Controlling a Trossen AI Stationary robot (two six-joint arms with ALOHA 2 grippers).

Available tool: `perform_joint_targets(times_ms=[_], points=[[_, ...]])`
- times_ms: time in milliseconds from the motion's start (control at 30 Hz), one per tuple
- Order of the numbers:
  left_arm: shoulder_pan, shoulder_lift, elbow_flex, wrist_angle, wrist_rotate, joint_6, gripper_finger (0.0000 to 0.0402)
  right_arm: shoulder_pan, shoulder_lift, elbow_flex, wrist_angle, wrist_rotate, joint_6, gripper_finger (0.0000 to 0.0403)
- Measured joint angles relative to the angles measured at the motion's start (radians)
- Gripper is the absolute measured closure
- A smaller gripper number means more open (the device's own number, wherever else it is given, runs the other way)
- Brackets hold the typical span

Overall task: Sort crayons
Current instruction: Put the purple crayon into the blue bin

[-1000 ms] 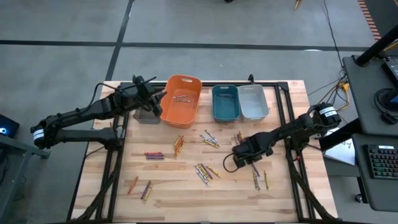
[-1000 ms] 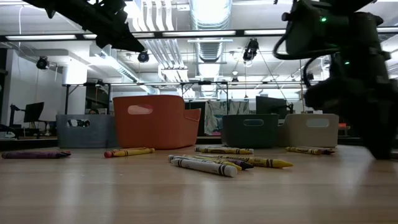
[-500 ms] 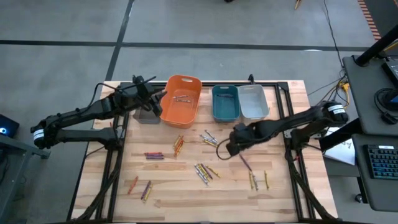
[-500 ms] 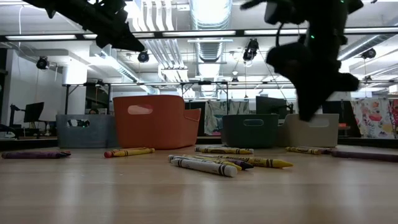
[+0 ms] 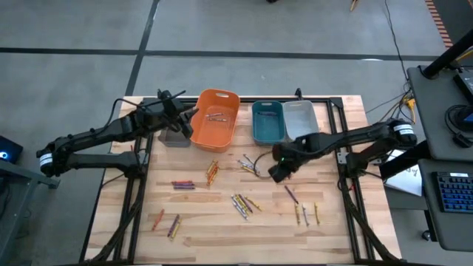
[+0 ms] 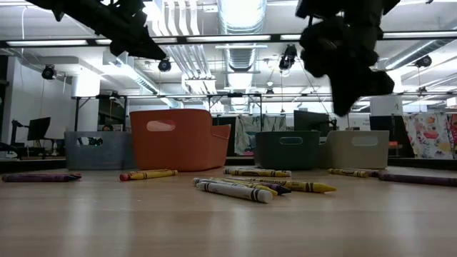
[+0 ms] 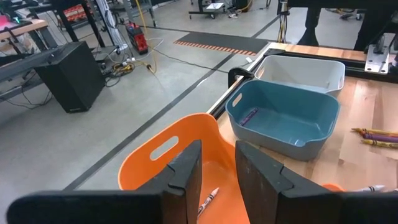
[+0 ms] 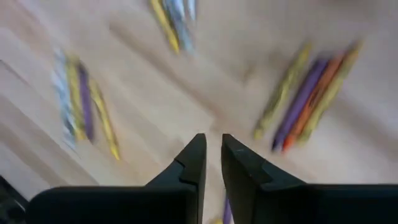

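Several crayons lie flat in loose groups on the wooden table (image 5: 222, 222): purple ones (image 5: 182, 185), orange ones (image 5: 212, 172), a mixed bunch (image 5: 242, 203), and a purple one (image 5: 290, 193). My left gripper (image 7: 217, 152) hangs open and empty over the orange bin (image 5: 218, 94), which holds crayons (image 5: 216, 117). My right gripper (image 5: 275, 174) hangs above the table's middle, pointing steeply down. Its fingers (image 8: 198, 149) stand a narrow gap apart with bare wood showing between the tips. The teal bin (image 7: 323, 121) holds one purple crayon (image 7: 249, 116).
Four bins stand in a row along the far edge: a dark grey one (image 5: 175, 138) under my left arm, the orange one, the teal one (image 5: 267, 105) and a pale one (image 5: 300, 106). More crayons lie near the right (image 5: 307, 214) and left front (image 5: 167, 223).
My right gripper has risen from the crayons at the table's right and gone left and a little toward the far edge, toward the bins, rolling about its own axis as it went. A purple crayon lies uncovered where it stood.
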Motion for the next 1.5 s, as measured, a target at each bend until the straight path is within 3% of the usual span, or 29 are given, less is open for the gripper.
perform_joint_targets(times_ms=[267,467,633,833,1167,1500], points=[[0.000,0.008,0.000,0.004,0.000,0.000,0.0322,0.085,0.181,-0.001,-0.057,-0.119,0.025,0.0282],[0.000,0.016,0.000,0.007,0.000,0.000,0.0322,0.103,0.267,-0.001,-0.054,-0.127,0.030,0.0238],[0.000,0.017,0.000,0.011,0.000,0.000,0.0322,0.103,0.305,-0.001,-0.037,-0.105,-0.005,0.0228],[0.000,0.017,0.000,0.011,0.000,-0.004,0.0322,0.101,0.349,0.003,-0.038,-0.093,-0.035,0.0261],[0.000,0.017,0.000,0.011,0.000,-0.004,0.0322,0.102,0.358,0.002,-0.004,-0.088,-0.005,0.0381],[0.000,0.017,0.000,0.011,0.000,-0.001,0.0322,0.086,0.270,-0.005,-0.004,-0.032,-0.023,0.0391]])
